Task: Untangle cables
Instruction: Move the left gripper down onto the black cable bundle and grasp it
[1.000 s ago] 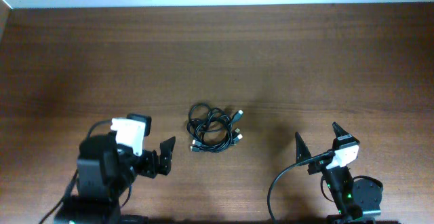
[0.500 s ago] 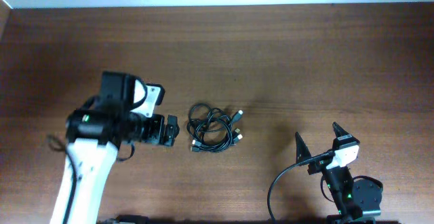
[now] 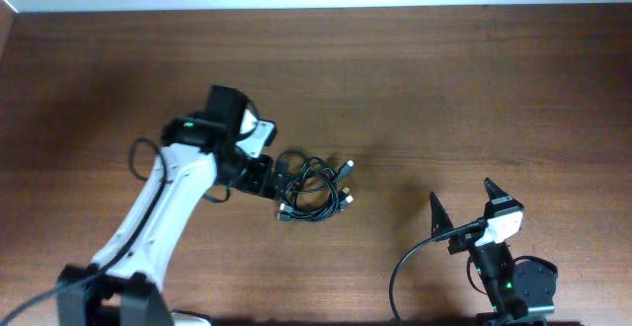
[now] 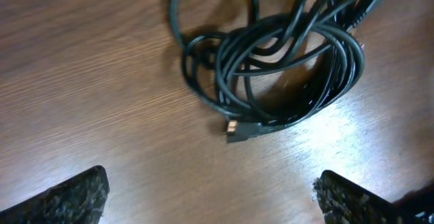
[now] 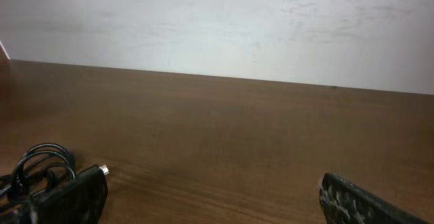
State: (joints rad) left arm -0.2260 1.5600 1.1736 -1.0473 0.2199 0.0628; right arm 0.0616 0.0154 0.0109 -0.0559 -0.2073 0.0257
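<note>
A brown wooden desk (image 3: 444,89) runs up to a white wall (image 5: 217,20). The left gripper (image 4: 211,202) hangs low over the desk, jaws spread wide and holding nothing. The cables (image 4: 285,68) lie just ahead of it as one black knotted coil near the desk's middle, with a plug (image 4: 237,130) poking out toward the gripper. The right gripper (image 3: 461,194) sits near the front edge toward the right corner, well apart from the coil, also spread and empty. The step in hand looks like the approach for a first grasp. The next move likely calls for closing on one outer loop or that plug.
</note>
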